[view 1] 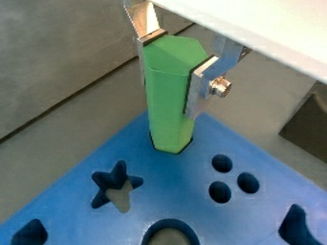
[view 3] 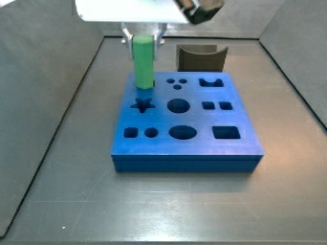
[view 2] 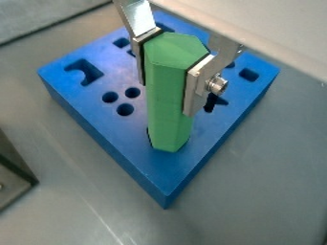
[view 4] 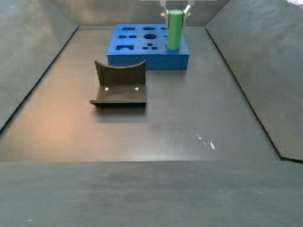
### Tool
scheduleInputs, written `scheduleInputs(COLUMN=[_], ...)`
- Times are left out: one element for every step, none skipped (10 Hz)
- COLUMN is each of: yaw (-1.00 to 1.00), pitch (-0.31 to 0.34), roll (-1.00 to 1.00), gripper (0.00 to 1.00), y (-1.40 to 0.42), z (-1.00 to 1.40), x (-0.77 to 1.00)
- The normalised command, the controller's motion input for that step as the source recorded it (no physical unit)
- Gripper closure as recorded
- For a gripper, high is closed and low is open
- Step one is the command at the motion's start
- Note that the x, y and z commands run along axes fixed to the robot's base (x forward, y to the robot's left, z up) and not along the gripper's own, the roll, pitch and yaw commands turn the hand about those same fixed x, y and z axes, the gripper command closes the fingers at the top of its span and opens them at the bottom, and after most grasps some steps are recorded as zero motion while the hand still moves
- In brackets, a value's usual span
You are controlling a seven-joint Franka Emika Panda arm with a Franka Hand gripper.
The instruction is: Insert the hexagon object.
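The hexagon object is a long bright green prism, held upright. My gripper is shut on its upper part, with one silver finger flat on each of two opposite faces. Its lower end meets the top of the blue block near a corner, where a thin dark hole edge shows; how deep it sits I cannot tell. It also shows in a wrist view held by the gripper over the block. In both side views the peg stands below the gripper on the block.
The block's top has several other cut-outs: a star, three small round holes and a large round hole. The dark fixture stands on the grey floor beside the block. Grey walls enclose the floor.
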Motion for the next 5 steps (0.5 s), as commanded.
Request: scheduleInputs(yaw=[0.0, -0.01, -0.03, -0.02, 0.0], pitch=[0.0, -0.034, -0.031, -0.039, -0.026], roll=[0.15, 0.12, 0.11, 0.08, 0.11], gripper=[1.0, 1.0, 1.0, 1.0, 1.0], y=[0.0, 0.0, 0.0, 0.0, 0.0], z=[-0.65, -0.76, -0.69, -0.58, -0.5], x=[0.1, 0.15, 0.13, 0.03, 0.0])
